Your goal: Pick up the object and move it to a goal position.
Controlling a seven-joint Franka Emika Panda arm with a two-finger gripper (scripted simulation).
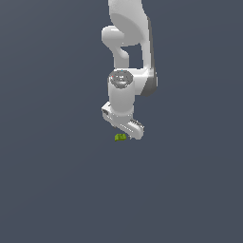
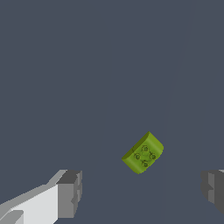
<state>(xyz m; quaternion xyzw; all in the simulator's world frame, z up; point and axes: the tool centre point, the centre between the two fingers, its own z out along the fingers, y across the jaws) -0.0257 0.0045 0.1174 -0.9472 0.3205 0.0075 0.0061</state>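
The object (image 2: 143, 153) is a small yellow-green blocky piece with round studs on its face, lying on the dark grey surface. In the exterior view the object (image 1: 121, 137) shows just below the white arm's hand, not covered by it. My gripper (image 2: 142, 192) is open: its two grey fingertips (image 2: 70, 192) stand wide apart. The piece lies between and just ahead of them, touching neither. In the exterior view the gripper (image 1: 127, 131) hangs right over the piece; its fingers are hard to make out there.
The white arm (image 1: 127, 57) comes down from the top of the exterior view. A plain dark grey surface (image 1: 57, 190) fills everything else in both views.
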